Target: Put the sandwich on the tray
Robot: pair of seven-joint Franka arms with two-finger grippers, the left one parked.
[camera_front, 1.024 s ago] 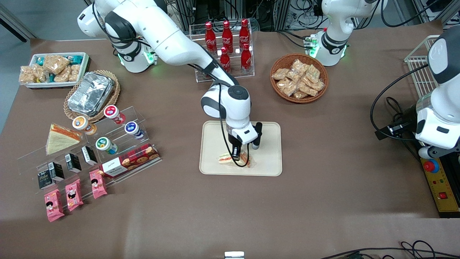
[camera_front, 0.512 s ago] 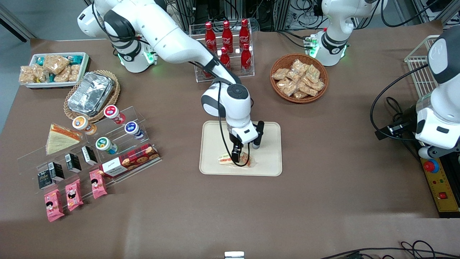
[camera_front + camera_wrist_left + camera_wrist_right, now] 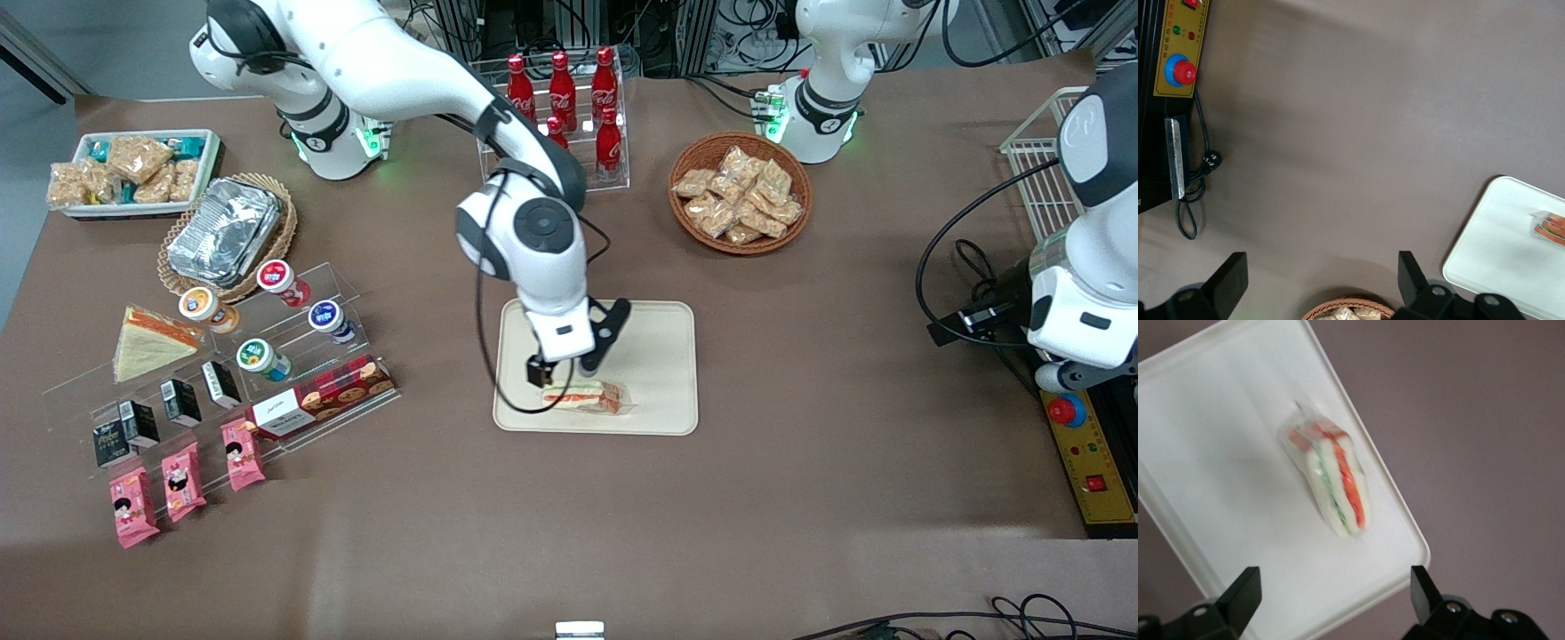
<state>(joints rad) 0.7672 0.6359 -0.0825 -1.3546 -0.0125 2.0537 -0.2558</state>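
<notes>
Lying flat in the lower middle of the front view, the long clear-wrapped sandwich wedge with cream bread and a red-orange and green filling stripe (image 3: pixel 589 396) rests on the plain cream-beige rectangular tray with rounded corners (image 3: pixel 662 356), close to the tray edge nearest that camera. The right arm's two-finger gripper (image 3: pixel 564 373) hangs above the tray, well above the wedge and clear of the wrap, its fingers spread wide and holding nothing; the wrist view shows both dark fingertips (image 3: pixel 1241 592) apart with the sandwich (image 3: pixel 1330 487) between and below them. You appear to be at the retreat, with the placing itself judged done. Stay well up as you swing away, so a fingertip cannot catch the loose plastic and drag the wedge over the low rim (image 3: pixel 1406 520) it sits beside. Keep the dangling black cable (image 3: pixel 487 356) off the tray as you go. Carry the arm high past the red cola bottles in their clear rack (image 3: pixel 558 89) at upper centre.
</notes>
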